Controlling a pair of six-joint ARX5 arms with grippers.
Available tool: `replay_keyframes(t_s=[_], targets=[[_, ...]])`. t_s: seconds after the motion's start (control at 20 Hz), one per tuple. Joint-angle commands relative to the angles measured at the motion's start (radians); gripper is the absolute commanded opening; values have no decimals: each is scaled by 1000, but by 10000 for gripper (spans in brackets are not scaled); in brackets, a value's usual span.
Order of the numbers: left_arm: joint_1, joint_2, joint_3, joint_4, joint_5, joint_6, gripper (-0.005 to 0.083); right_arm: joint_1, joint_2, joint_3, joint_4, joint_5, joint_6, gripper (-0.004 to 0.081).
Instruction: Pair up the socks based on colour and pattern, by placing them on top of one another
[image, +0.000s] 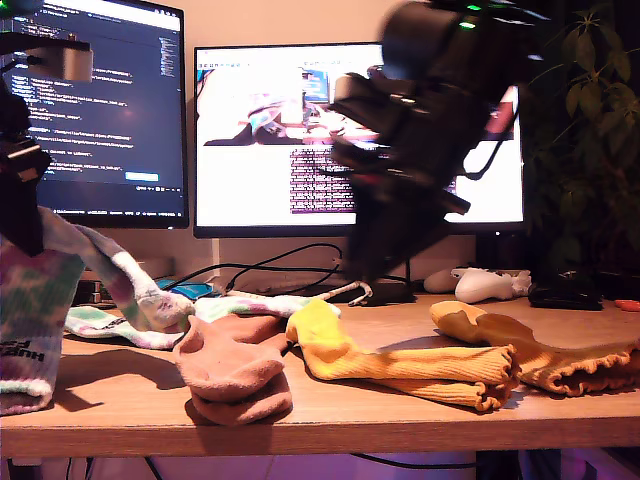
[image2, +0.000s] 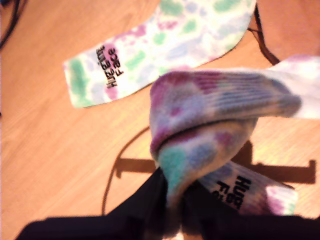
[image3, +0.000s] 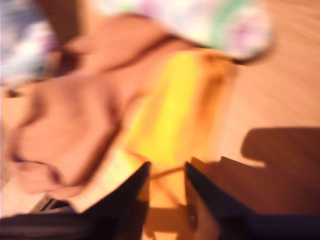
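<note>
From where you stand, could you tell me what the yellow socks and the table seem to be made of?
The yellow socks look like soft ribbed knit, probably cotton blend: lengthwise ribs and frilly cuffs show, with a matte finish. The table appears to be light wood or wood-look laminate: faint grain lines, smooth and slightly sheeny surface. I cannot tell solid wood from veneer.

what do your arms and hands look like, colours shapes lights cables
Both are black. My second arm, large and blurred at the exterior view's upper right, is bulky and blocky with green lights near its top. My second hand ends in two dark, tapering fingers. My first hand is black too, and its arm shows as a dark shape at the exterior view's left edge. No arm cables are clear.
</note>
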Motion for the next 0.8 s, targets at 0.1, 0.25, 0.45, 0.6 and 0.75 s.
replay_keyframes(t_s=[0.1, 0.25, 0.45, 0.6, 0.75], targets=[[-3, -16, 5, 7, 19, -6, -24, -6, 87, -8, 45, 2, 68, 311], [-3, -16, 5, 8, 19, -6, -24, -6, 146, 15, 85, 1, 93, 350], [-3, -16, 5, 16, 24, -6, -24, -6, 229, 47, 126, -31, 128, 344], [-3, -16, 5, 14, 27, -6, -24, -6, 277, 48, 128, -31, 126, 130], [-3, -16, 5, 15, 27, -6, -24, -6, 264, 53, 136, -11, 140, -11]])
